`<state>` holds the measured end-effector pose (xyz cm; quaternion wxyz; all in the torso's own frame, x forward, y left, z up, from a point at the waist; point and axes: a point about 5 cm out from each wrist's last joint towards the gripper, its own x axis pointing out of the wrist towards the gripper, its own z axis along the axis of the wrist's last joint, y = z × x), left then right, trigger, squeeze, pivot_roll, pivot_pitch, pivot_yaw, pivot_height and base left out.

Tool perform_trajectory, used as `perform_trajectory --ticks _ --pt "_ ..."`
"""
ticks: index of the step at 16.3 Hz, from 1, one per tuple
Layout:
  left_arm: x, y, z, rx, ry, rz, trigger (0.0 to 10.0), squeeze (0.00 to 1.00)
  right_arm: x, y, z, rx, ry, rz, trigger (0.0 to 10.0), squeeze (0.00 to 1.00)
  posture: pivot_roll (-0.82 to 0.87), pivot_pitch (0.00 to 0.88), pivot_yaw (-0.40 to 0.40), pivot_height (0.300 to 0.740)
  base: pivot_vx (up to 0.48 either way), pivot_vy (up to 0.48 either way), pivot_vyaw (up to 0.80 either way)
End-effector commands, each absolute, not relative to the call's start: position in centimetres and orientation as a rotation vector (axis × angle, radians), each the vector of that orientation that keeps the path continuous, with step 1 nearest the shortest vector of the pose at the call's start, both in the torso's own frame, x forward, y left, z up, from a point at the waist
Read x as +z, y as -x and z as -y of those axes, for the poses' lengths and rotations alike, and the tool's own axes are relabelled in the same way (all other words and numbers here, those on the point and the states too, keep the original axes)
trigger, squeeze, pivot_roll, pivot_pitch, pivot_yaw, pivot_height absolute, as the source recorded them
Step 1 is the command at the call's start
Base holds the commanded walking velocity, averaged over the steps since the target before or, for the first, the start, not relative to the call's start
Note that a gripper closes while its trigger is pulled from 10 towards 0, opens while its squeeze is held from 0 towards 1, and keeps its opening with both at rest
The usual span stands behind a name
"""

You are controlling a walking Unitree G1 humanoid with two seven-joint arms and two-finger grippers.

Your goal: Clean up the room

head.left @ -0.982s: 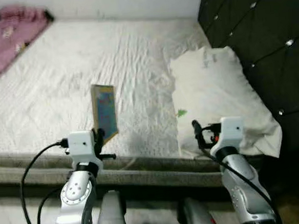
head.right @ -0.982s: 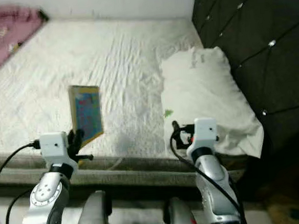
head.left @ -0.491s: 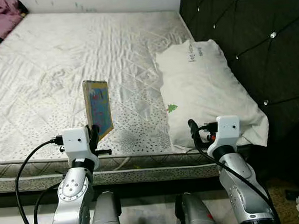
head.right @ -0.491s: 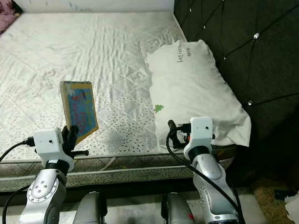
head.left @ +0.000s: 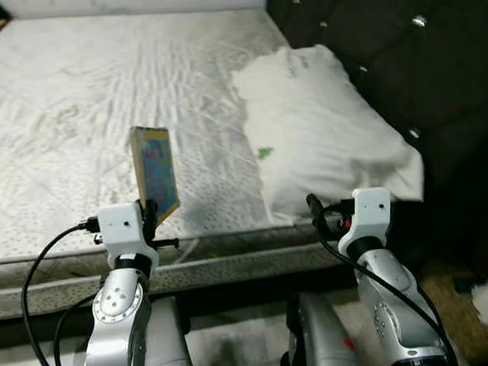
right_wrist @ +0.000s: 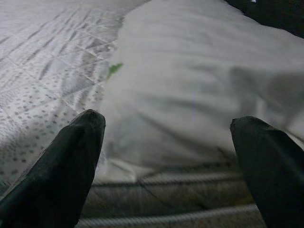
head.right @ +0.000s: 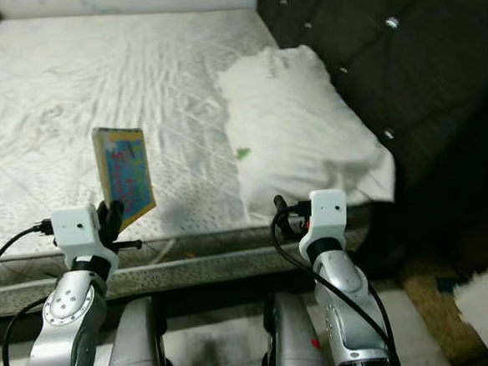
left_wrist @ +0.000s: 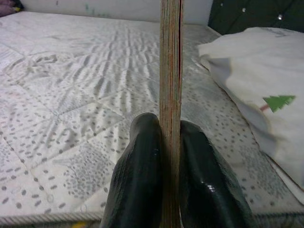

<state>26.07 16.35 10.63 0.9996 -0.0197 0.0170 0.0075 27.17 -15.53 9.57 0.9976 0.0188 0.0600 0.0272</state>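
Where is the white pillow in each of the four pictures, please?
Left eye view: pillow, right of centre, against the dark headboard.
Right eye view: same place.
Left wrist view: beside the book held by the left gripper.
Right wrist view: ahead, between the fingers.
Shared landmark: its green tree mark.

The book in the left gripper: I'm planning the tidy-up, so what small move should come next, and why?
Probably carry the book forward and lower it toward the mattress. The left gripper is shut on its lower edge, holding it upright above the bed's near edge, while the right gripper is open and faces the pillow.
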Motion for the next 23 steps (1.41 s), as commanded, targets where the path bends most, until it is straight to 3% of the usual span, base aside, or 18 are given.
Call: perform_trajectory --ticks 1,6,18,23 --pt "11.5 -26.2 -16.3 0.016 0.043 0.017 10.0 0.0 9.7 -27.1 15.8 0.052 -0.029 -0.123 10.0 0.0 0.01 0.066 -0.039 0.546 0.0 0.0 0.0" --pt "11.6 -26.1 -16.3 0.007 0.048 0.028 10.0 0.0 9.6 -27.0 15.7 0.059 -0.025 -0.127 10.0 0.0 0.01 0.06 -0.04 0.546 0.0 0.0 0.0" --pt "11.7 -26.5 -16.0 -0.02 0.08 0.03 10.0 0.0 9.6 -27.1 15.6 0.057 -0.034 -0.133 10.0 0.0 0.0 0.078 -0.039 0.546 0.407 0.0 0.0" --pt "11.6 -27.1 -16.1 0.041 0.082 0.033 10.0 0.0 9.6 -27.2 15.8 0.062 -0.028 -0.134 10.0 0.0 -0.01 0.073 -0.05 0.546 0.0 0.0 0.0"
